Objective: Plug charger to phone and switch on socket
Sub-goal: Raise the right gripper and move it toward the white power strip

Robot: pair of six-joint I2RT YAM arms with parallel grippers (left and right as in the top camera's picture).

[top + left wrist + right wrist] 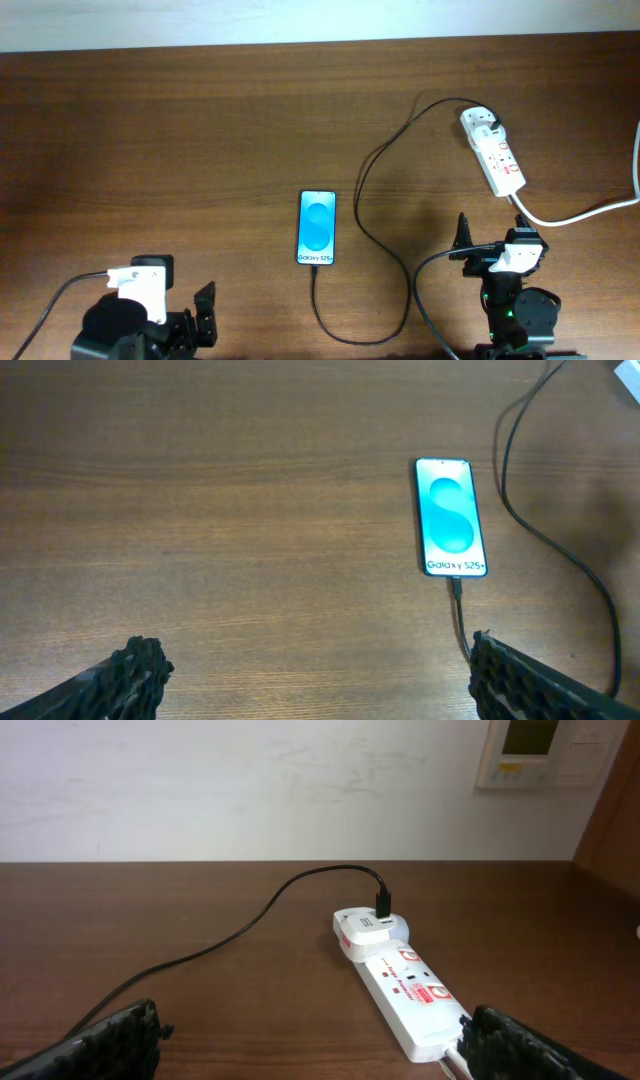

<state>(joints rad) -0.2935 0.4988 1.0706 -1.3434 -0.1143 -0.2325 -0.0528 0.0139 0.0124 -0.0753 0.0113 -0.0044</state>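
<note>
Left arm (125, 315) and right arm (518, 300) sat folded up low. Left gripper (203, 308) angled off to its right, right gripper (490, 245) aimed straight ahead. Both had their jaws spread wide, with the padded fingertips (135, 672) way out at the frame edges.

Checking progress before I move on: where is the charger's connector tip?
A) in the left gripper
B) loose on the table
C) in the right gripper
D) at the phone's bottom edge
D: the charger ends against the bottom edge of the phone, seemingly plugged in.
</note>
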